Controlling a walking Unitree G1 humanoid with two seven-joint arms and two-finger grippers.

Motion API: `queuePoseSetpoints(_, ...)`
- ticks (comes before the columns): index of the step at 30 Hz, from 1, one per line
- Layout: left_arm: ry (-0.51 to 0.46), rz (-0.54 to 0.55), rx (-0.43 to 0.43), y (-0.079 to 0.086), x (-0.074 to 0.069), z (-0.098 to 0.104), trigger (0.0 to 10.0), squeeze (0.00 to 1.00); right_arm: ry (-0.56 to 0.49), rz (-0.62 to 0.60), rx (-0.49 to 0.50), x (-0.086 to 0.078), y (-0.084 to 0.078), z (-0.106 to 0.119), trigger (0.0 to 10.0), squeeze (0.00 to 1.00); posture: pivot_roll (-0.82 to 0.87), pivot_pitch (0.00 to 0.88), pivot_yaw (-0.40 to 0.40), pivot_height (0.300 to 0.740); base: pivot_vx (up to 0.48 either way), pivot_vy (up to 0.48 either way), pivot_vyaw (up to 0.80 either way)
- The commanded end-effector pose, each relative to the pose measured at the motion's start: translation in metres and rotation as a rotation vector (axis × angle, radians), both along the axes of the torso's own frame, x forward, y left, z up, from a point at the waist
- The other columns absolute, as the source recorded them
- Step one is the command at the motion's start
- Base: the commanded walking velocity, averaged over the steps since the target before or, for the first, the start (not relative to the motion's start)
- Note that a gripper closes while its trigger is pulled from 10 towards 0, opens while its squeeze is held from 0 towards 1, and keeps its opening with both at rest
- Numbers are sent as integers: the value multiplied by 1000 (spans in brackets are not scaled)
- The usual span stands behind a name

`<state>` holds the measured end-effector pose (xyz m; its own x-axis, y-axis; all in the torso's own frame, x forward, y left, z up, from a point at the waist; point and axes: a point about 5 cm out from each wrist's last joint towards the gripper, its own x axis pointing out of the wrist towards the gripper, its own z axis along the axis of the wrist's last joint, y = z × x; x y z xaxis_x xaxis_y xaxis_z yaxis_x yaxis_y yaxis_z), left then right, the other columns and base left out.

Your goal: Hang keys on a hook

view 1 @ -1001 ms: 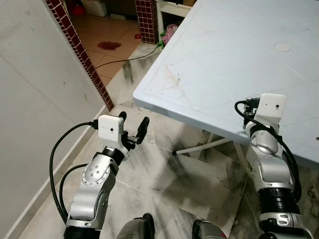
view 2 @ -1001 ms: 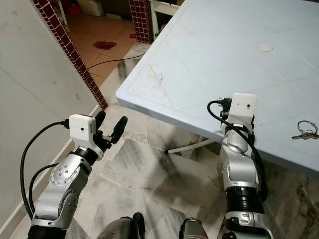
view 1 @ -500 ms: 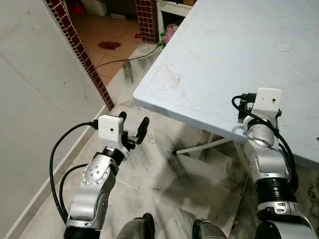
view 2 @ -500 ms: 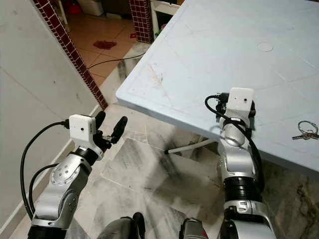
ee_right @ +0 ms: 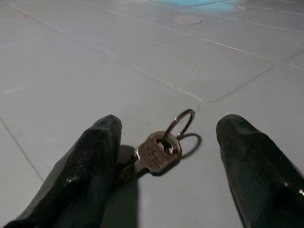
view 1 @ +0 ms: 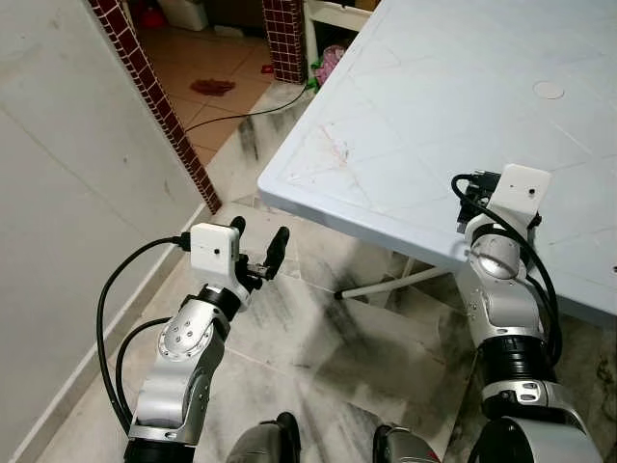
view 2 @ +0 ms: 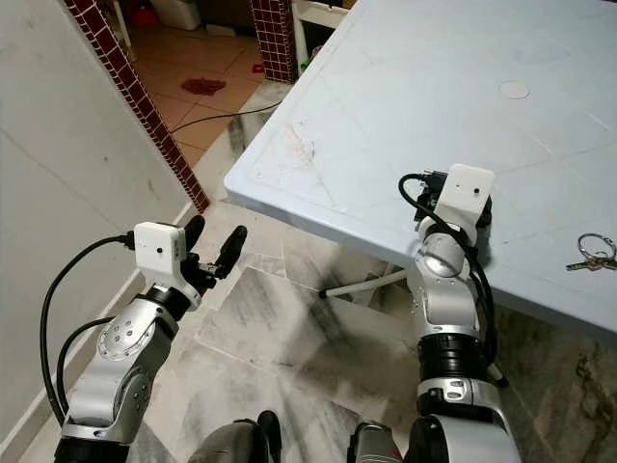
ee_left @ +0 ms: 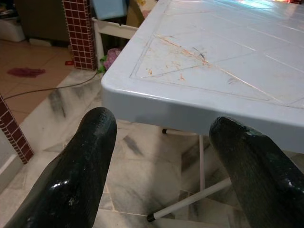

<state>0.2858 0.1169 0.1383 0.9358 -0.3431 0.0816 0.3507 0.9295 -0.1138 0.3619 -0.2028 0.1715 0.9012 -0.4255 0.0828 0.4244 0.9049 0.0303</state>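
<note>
The right gripper (ee_right: pixel 166 156) is held low over the pale blue table (view 2: pixel 386 87), its two black fingers (ee_right: pixel 80 175) spread wide apart and grasping nothing. In the right wrist view the keys (ee_right: pixel 159 152) lie flat on the table between the fingertips, closer to one finger than to the other; whether that finger touches them cannot be told. A silver key with a metal ring through its head is seen, the ring standing tilted off the surface and casting a shadow.

In the right eye view another set of keys (view 2: pixel 590 253) is found at about 3 o'clock, near the table's front edge, well to the right of the right arm's white wrist camera (view 2: pixel 466 189). A small round mark (view 2: pixel 514 90) is seen on the tabletop at about 1 o'clock.

The left gripper (view 1: pixel 257 248) is held out over the marble floor (view 1: pixel 318 338) at about 8 o'clock, below and just short of the table's corner, its fingers (ee_left: pixel 71 180) apart and empty. A brick-patterned pillar (view 1: pixel 149 92) is seen at 11 o'clock beside a plain wall (view 1: pixel 58 174), and a black cable (view 1: pixel 241 116) runs across the floor beyond.
</note>
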Motion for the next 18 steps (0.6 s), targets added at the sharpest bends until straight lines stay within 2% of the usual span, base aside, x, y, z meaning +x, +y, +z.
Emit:
queuePoseSetpoints(1,6,6,15,2,-2,-2,10000,0,-12,0,35,2,5,0,0,0,40,225,129,740,0,0,0)
queuePoseSetpoints(18,7,12,16,4,-4,-3,10000,0,-10,-38,90,6,3,-1,0,0,50,225,124,740,0,0,0)
